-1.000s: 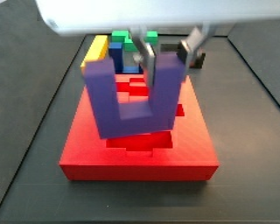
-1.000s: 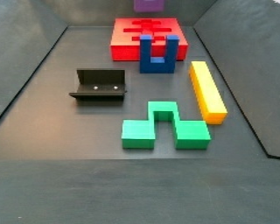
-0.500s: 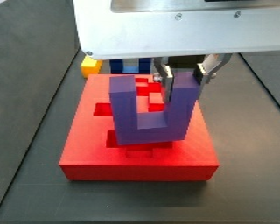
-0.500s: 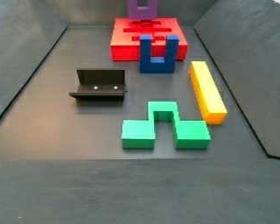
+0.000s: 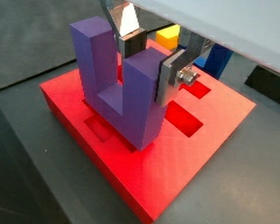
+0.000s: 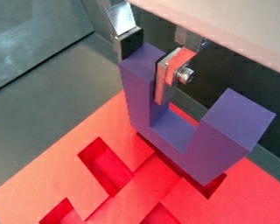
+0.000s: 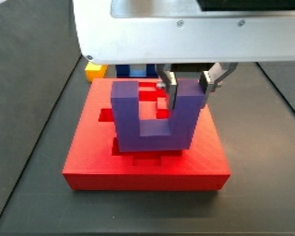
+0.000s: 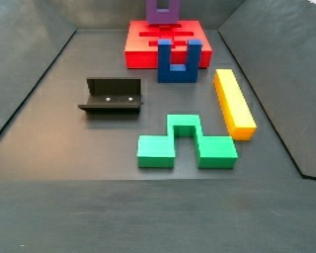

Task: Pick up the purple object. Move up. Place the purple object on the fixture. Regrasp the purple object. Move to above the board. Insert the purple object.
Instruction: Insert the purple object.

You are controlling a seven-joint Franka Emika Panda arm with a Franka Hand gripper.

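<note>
The purple object (image 7: pixel 150 118) is a U-shaped block held prongs up. My gripper (image 7: pixel 190 85) is shut on one of its prongs, seen in both wrist views (image 5: pixel 146 66) (image 6: pixel 149 61). The block hangs just above the board (image 7: pixel 95 159), a large red slab with darker recesses; I cannot tell whether its base touches the slab. It also shows in a side view (image 8: pixel 162 12) at the far end over the board (image 8: pixel 141 42). The fixture (image 8: pixel 111 96) stands empty on the floor, well apart from my gripper.
A blue U-shaped block (image 8: pixel 178 64) stands at the board's near edge. A yellow bar (image 8: pixel 233 101) lies to the right. A green block (image 8: pixel 185 141) lies in front. Dark walls enclose the floor.
My gripper has carried the purple object over the board and lowered it closer to the red top. The other pieces have not moved.
</note>
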